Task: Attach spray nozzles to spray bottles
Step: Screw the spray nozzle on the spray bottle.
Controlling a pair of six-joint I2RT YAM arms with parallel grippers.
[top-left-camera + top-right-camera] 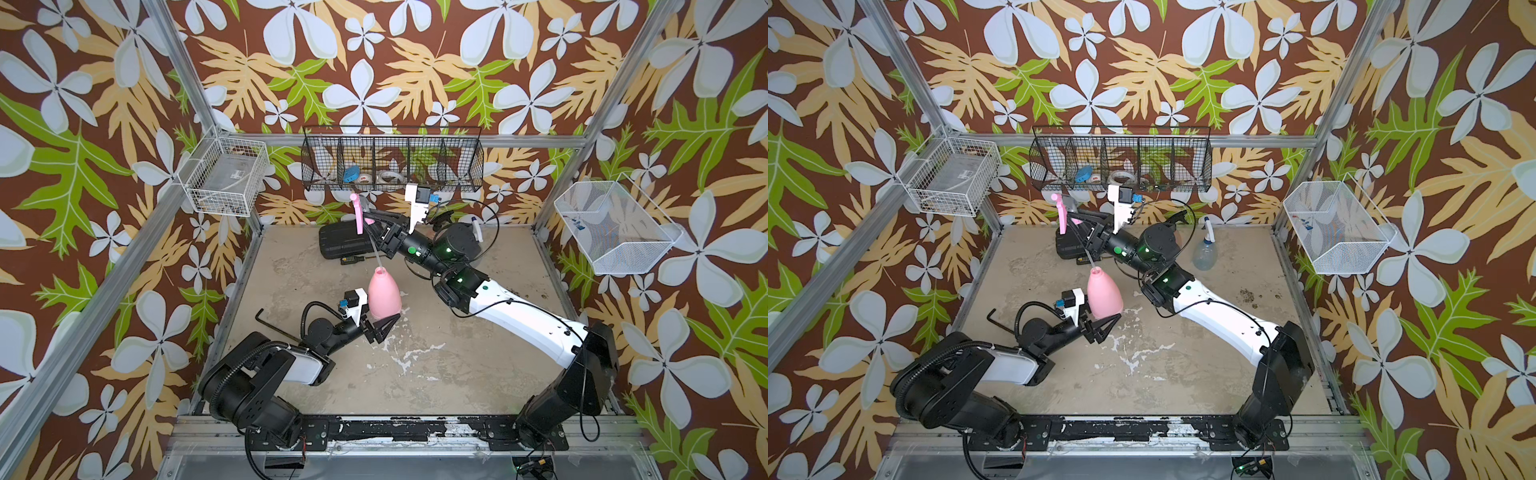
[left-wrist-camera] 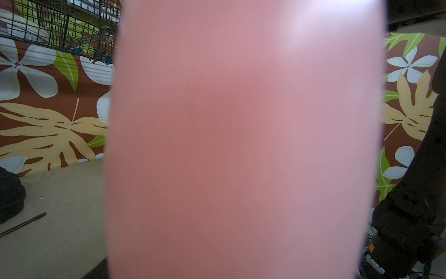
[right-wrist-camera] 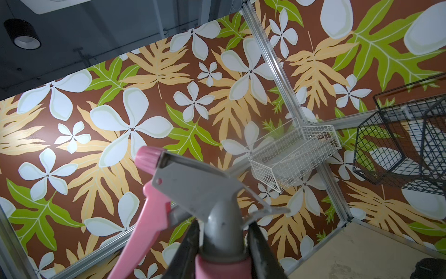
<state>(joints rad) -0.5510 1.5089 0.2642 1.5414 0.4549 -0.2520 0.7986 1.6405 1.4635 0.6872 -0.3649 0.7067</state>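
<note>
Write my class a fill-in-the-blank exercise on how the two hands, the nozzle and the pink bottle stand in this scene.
1. The right hand is shut on the grey-and-pink nozzle, held ____ the pink bottle.
2. The nozzle's dip tube has its tip in the bottle's ____.
3. The left hand grips the pink bottle near its ____.
Missing words: above; neck; base.

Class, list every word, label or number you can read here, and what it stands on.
None can be read.
Label on clear box in white basket: too small.
Red print on tape roll: blurred.
</note>
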